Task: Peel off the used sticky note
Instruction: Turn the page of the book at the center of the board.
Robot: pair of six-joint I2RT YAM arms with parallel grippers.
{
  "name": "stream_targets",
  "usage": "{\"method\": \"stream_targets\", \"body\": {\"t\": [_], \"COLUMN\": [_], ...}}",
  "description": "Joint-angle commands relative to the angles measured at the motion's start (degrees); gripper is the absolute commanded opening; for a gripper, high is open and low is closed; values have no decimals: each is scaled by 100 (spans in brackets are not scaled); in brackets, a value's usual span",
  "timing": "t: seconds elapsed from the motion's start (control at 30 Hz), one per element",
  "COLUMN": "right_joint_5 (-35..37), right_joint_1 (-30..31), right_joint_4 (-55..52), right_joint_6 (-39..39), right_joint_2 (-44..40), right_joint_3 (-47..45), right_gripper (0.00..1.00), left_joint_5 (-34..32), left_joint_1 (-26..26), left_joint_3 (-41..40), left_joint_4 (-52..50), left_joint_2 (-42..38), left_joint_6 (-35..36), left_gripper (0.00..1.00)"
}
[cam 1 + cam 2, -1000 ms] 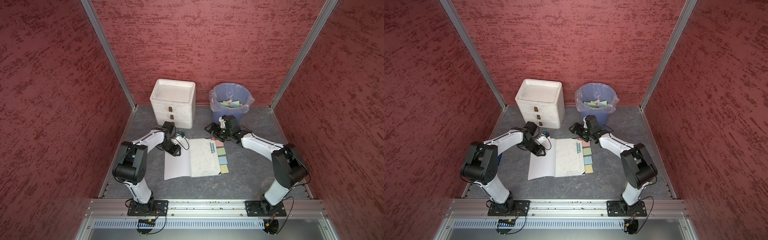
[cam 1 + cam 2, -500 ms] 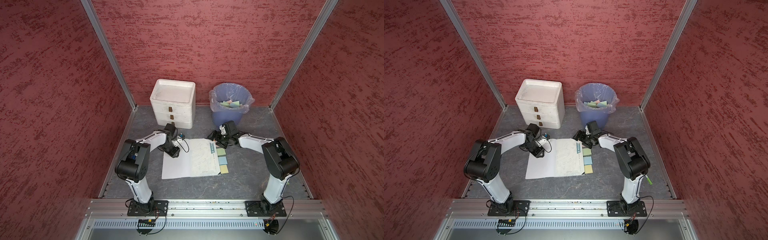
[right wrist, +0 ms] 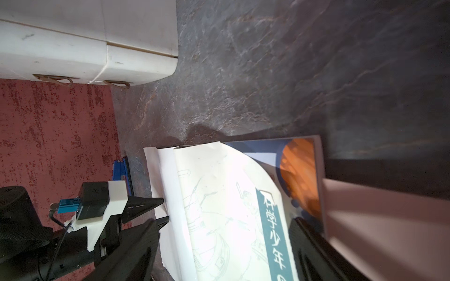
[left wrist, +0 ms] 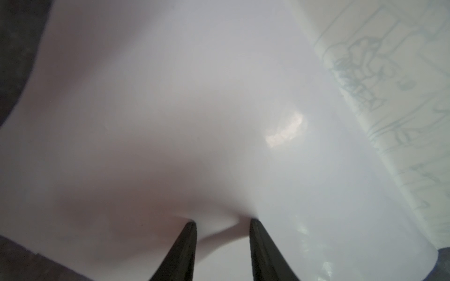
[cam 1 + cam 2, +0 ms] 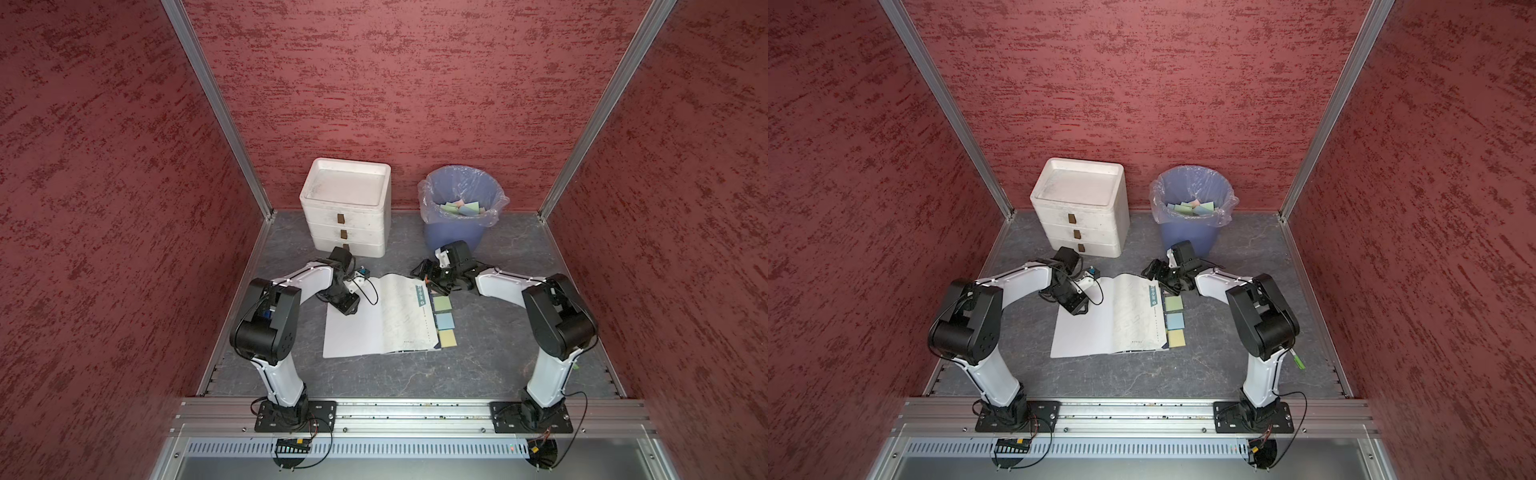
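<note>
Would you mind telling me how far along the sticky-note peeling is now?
Done: several notes lie in the bin, and the left gripper presses on the left page of the book. In hand: the right gripper, open, sits at the book's far right corner beside a pink note, gripping nothing. Left: pinching and peeling that note, presumably; a green note, blue note and yellow note also line the page edge.

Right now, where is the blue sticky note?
In both top views, the blue note sits at the book's right edge, between the green note and the yellow note.

Open book (image 5: pixel 1113 316) lies flat (three sticky notes (image 5: pixel 1175 321) stick out along one edge).
</note>
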Motion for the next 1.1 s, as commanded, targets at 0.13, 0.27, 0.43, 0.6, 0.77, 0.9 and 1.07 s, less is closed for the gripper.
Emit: {"method": "stream_targets", "body": {"t": [0.13,0.27,0.43,0.6,0.77,0.9,1.07], "right_joint_5": [440,597,378,233,149,69,-170], "right_joint_1": [-117,-184,-176,-45,46,116,212], "right_joint_4": [-498,-680,-434,-253,-209,-174,-94], "right_joint_6": [-299,-439,-354,-374,-330,-311,-290], "right_joint_2": [-161,-108,-13,-34,-21,-32,-31], "right_joint_3": [30,81,-26,-39,-38,-11,53], "right_gripper": [90,90,90,89,89,89,89], "left_joint_5": [-56,-29,-27,-37,-30,-23,-1], "left_joint_1": [-74,-77,-77,-77,-79,-77,-86], "left_joint_3": [-50,-47,-66,-55,-49,-68,-61], "left_joint_4": [216,218,230,244,269,294,319], "left_joint_2": [172,141,136,153,158,158,167], "left_joint_6": [77,73,69,64,57,67,66], "left_gripper": [39,39,39,39,39,39,38]}}
